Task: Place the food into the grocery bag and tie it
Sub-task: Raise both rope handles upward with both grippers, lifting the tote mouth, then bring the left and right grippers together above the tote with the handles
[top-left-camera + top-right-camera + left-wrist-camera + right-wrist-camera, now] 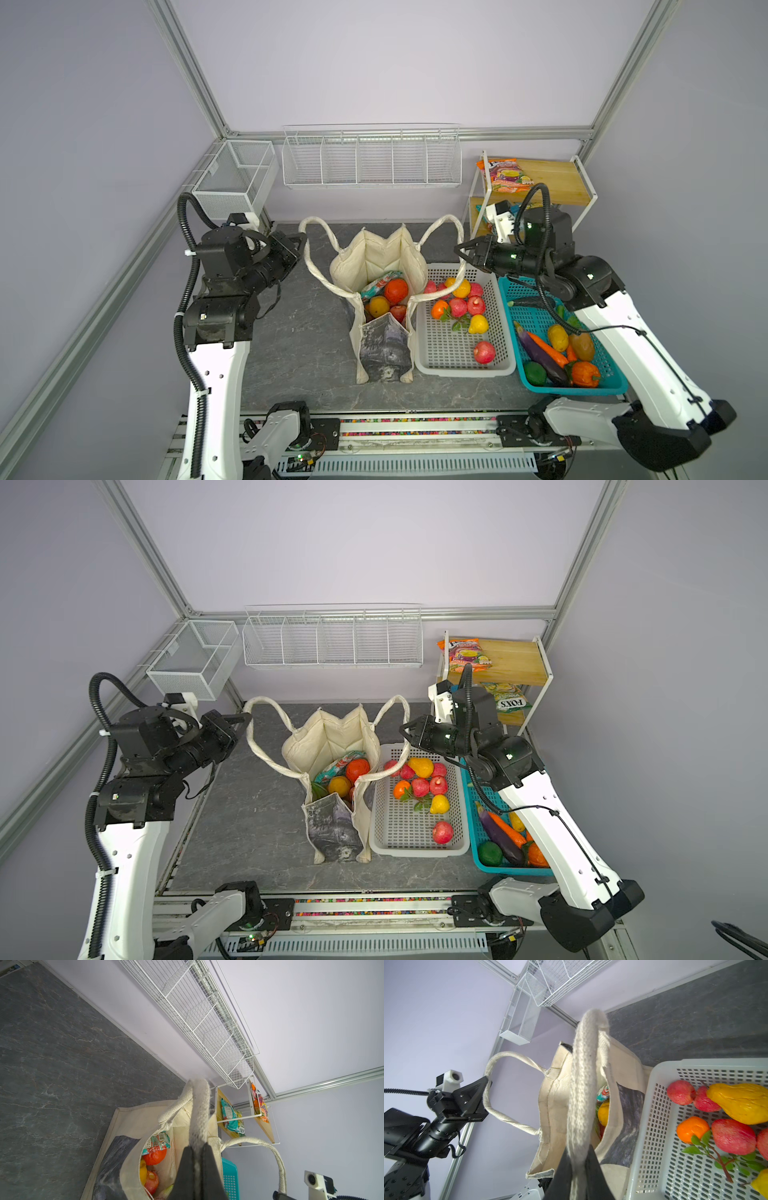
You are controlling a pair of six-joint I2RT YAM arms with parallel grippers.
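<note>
**Hands at 10 and 2, room at 9**

We see the left hand clamped on the canvas tote's 10 o'clock strap, and the right hand closing on its 2 o'clock strap, with fruit inside. The white basket touches its 3 o'clock edge; bare bench lies at 9.

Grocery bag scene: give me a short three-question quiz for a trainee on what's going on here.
1. True or false: the left gripper and right gripper each have a strap handle of the grocery bag between their fingers.
2. Which lies inside the bag? A) teal snack packet; B) bread loaf; C) banana.
3. What colour is the basket holding the carrot?
Key: 1 true; 2 A; 3 teal.
</note>
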